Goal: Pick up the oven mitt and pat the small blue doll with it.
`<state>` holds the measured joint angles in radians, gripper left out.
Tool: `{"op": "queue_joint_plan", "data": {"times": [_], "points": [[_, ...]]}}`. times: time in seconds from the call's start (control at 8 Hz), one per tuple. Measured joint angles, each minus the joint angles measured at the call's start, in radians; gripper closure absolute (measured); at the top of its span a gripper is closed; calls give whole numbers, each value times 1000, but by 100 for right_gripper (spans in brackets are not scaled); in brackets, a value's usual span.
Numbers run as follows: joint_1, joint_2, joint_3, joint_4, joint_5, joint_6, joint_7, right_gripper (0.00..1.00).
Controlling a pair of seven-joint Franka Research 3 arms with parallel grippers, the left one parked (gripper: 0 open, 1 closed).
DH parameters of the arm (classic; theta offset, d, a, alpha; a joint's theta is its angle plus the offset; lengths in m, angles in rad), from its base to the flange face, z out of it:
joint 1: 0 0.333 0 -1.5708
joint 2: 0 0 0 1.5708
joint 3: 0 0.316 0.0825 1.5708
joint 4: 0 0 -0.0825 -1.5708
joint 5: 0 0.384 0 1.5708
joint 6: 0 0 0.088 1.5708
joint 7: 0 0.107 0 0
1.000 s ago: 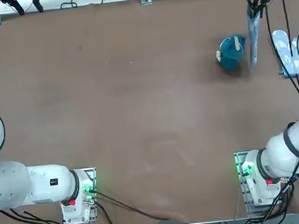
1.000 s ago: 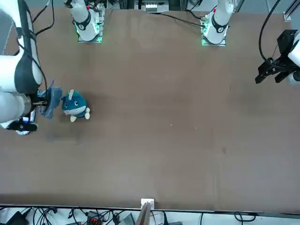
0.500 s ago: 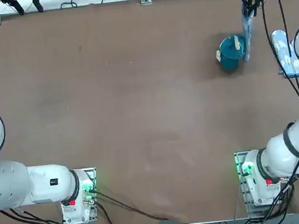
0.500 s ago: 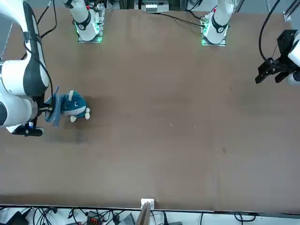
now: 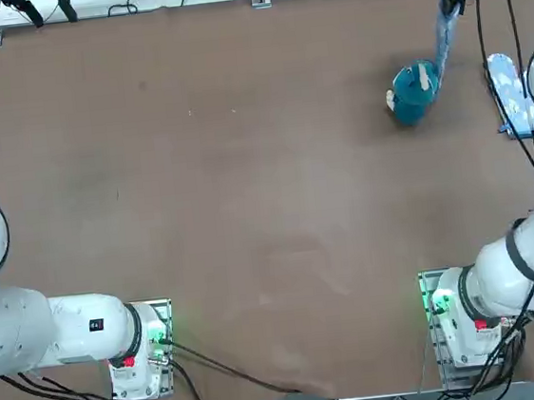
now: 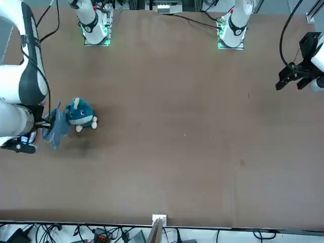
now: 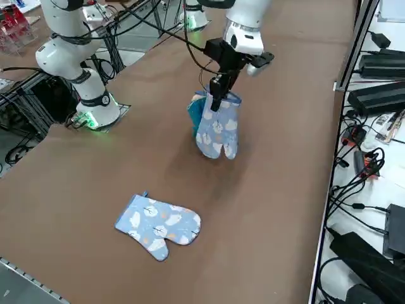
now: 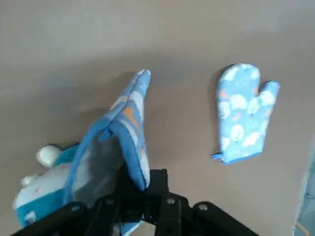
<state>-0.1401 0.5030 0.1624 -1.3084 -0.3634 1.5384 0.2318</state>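
Brown table spans scene. Right arm reaches to far right corner; right gripper hangs above small blue doll, fingers pinching cuff of oven mitt. Mitt dangles beside doll, touching its flank. Half second ago mitt lay flatter against doll; now gripper has shifted sideways, mitt swung back: pat stroke likely rebounding, another pat plausible. Second mitt lies flat right of doll, untouched.

No text, label, brand, number or sign can be read anywhere in these views.
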Motion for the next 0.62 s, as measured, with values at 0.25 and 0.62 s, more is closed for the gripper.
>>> {"op": "queue_joint_plan", "data": {"times": [0.25,0.62], "points": [[-32,0,-15,4,-150,-38,-57,96],[-137,-7,-21,-39,-341,9,-236,96]]}}
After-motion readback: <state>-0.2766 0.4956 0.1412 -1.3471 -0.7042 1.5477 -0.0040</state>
